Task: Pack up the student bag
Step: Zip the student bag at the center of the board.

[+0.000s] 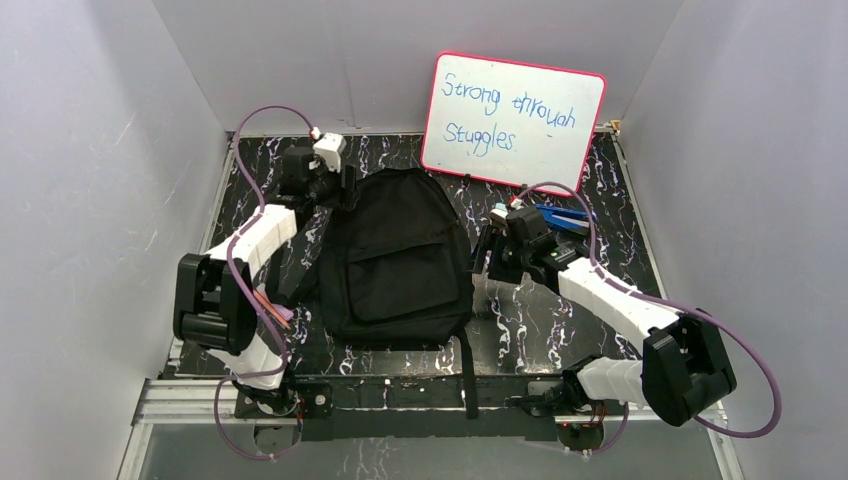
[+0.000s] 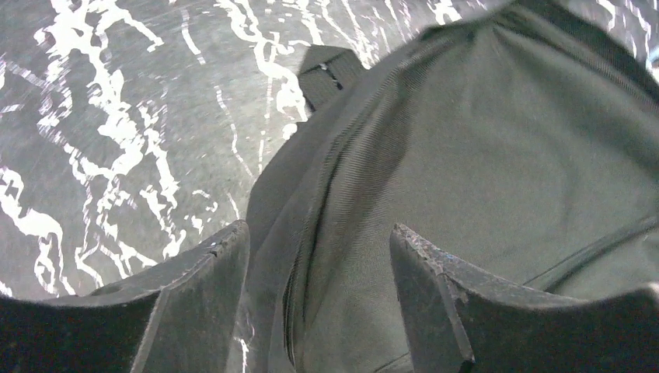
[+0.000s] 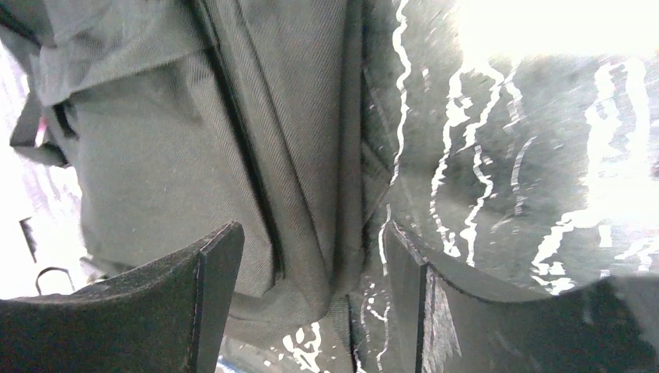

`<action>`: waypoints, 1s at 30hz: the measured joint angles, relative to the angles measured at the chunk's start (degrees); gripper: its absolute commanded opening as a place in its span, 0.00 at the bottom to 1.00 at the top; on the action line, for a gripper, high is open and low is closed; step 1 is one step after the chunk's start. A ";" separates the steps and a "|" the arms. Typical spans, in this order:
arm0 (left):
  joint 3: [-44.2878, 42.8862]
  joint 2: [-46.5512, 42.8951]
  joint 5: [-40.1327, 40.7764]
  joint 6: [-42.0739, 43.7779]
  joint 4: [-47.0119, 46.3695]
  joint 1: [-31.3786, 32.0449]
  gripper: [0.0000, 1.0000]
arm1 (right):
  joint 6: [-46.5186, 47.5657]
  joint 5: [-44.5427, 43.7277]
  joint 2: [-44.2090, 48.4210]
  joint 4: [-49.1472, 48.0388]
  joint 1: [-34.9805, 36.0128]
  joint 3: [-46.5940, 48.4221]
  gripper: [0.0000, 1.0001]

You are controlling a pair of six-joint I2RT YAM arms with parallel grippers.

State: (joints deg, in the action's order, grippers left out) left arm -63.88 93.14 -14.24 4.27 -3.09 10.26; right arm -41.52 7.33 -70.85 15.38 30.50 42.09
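Note:
The student bag [image 1: 395,260], a soft black backpack, lies flat in the middle of the marbled table with its front pocket facing up. My left gripper [image 1: 332,188] hangs at the bag's far left corner. In the left wrist view it [image 2: 319,241] is open, its fingers [image 2: 210,272] straddling the zipped edge of the bag [image 2: 482,155] without pinching it. My right gripper [image 1: 490,252] is at the bag's right side. In the right wrist view it [image 3: 311,233] is open too, with the bag's side seam [image 3: 155,155] under the gap.
A pink-framed whiteboard [image 1: 512,120] with handwriting leans on the back wall. A blue object [image 1: 562,218] lies behind the right gripper. Orange and pink sticks [image 1: 276,308] lie by the left arm. A bag strap [image 1: 467,375] trails toward the near rail. Grey walls enclose the table.

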 measured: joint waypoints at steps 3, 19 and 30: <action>0.79 -3.13 5.44 -6.93 0.79 0.00 0.66 | 2.97 -4.11 -0.02 1.75 0.00 2.84 0.76; 11.08 -31.95 23.58 -31.47 19.39 -0.02 0.67 | 13.81 -7.37 -5.95 1.81 -0.39 9.46 0.79; 16.15 -32.68 31.91 -39.58 26.84 -0.02 0.68 | 13.51 -15.85 -10.36 5.16 -0.55 10.10 0.79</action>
State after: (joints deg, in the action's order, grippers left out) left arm -47.72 60.47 17.67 -35.31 23.75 10.24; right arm -28.01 -8.51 -81.21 20.53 29.95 52.18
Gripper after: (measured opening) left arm 0.670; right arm 0.788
